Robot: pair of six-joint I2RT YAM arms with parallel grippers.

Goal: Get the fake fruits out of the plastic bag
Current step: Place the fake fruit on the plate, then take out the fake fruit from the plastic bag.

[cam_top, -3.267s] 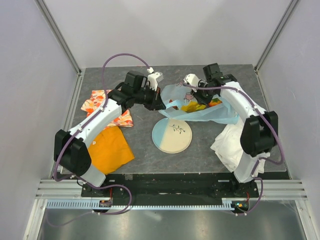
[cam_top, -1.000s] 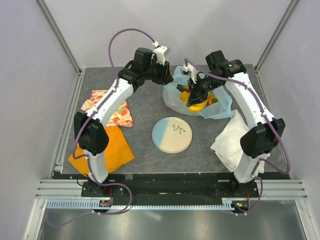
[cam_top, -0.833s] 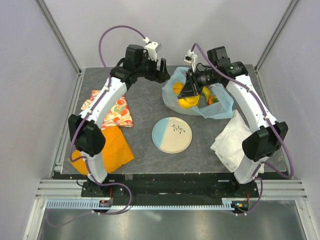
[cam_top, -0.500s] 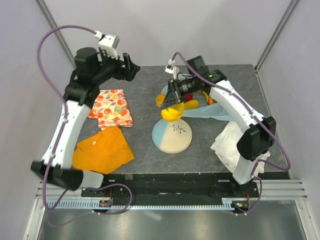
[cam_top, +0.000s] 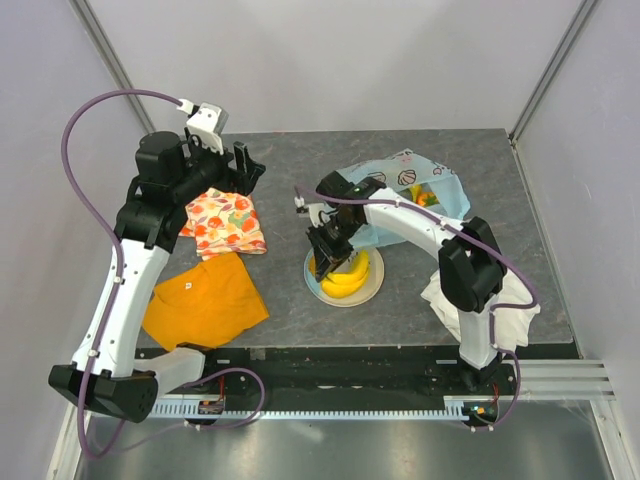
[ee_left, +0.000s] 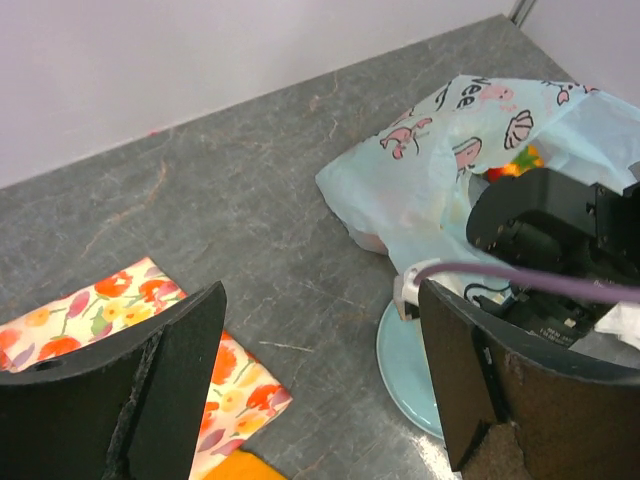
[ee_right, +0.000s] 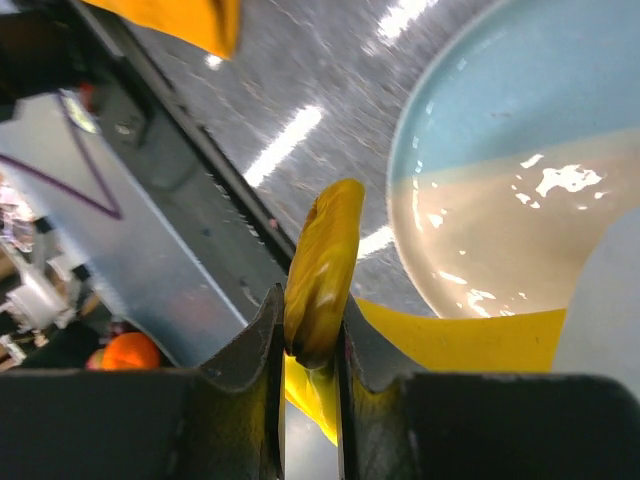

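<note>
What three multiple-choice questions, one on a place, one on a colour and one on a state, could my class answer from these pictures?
1. Where are the curved yellow plastic bananas?
A. Inside the light-blue bag.
B. At the round blue-and-cream plate, held by the right arm's fingers.
C. On the bare table by the left arm.

2. What colour is the plain cloth at the near left?
A. Green.
B. Orange.
C. Black.

3. How are the left arm's fingers?
A. Shut on a cloth.
B. Shut on a bag handle.
C. Open, holding nothing.

Answers:
1 B: the right wrist view shows a banana pinched between the fingers beside the plate.
2 B: the top view shows it plain orange.
3 C: the left wrist view shows a wide, empty gap between them.
</note>
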